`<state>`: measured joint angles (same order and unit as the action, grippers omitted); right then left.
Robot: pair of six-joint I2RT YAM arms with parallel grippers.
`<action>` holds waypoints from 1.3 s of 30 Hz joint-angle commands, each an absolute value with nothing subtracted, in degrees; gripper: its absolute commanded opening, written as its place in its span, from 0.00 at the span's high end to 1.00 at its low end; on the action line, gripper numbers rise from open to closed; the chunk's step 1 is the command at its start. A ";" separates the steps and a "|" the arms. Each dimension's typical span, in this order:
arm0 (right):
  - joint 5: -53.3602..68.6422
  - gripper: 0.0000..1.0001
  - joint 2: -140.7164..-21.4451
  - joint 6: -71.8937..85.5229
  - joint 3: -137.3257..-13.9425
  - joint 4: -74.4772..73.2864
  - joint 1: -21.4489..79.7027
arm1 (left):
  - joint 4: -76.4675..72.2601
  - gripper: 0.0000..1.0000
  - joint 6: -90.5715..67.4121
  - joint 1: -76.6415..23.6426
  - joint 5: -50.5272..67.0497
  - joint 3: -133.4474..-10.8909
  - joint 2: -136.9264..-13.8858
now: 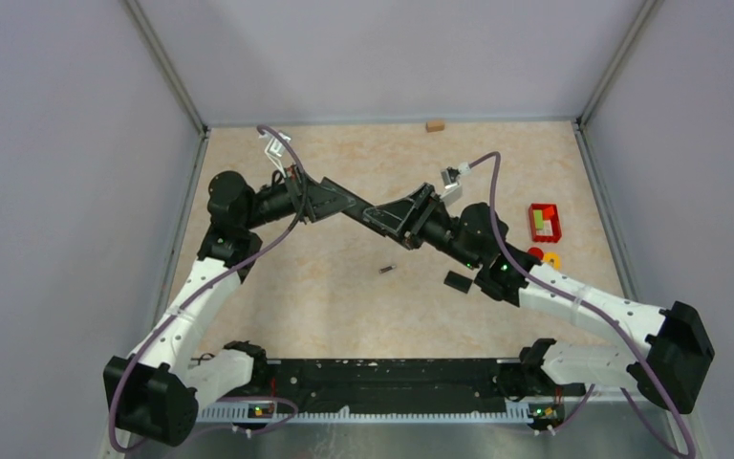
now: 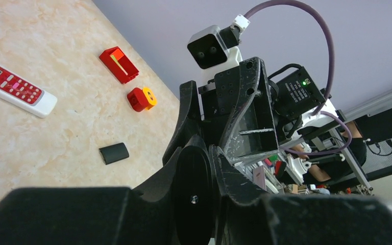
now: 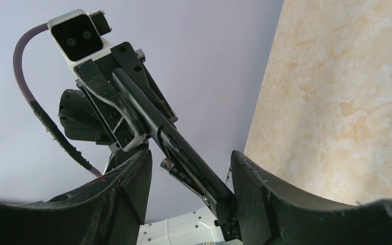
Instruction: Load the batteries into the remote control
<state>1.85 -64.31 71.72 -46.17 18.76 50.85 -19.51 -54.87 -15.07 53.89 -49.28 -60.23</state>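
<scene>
My left gripper is shut on a long black remote control and holds it in the air over the middle of the table. In the left wrist view the remote shows end-on between the closed fingers. My right gripper is open, its fingers either side of the remote's far end. One battery lies along the remote's open compartment. Another battery lies loose on the table below. The other batteries are out of view.
A black battery cover lies on the table near the right arm, and it also shows in the left wrist view. A red-and-white remote, a red bin, a red-and-yellow piece and a wooden block are also there.
</scene>
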 commanded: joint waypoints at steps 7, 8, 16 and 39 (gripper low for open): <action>2.88 0.40 -64.26 72.24 -45.35 23.66 50.01 | -21.42 1.00 -53.17 -14.94 55.37 -49.29 -58.64; 3.02 0.39 -64.20 71.98 -45.43 23.72 50.05 | -21.38 1.00 -53.17 -14.94 55.29 -49.27 -58.61; 4.02 0.38 -64.54 70.22 -46.27 23.38 50.02 | -20.03 1.00 -52.84 -14.94 54.93 -49.40 -59.08; 3.70 0.62 -63.93 68.86 -45.77 22.91 49.93 | -16.48 1.00 -51.33 -14.87 54.14 -50.09 -59.43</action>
<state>3.88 -64.99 69.23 -45.30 19.00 50.52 -16.27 -53.25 -14.98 54.26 -49.28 -59.99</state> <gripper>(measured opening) 0.415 0.227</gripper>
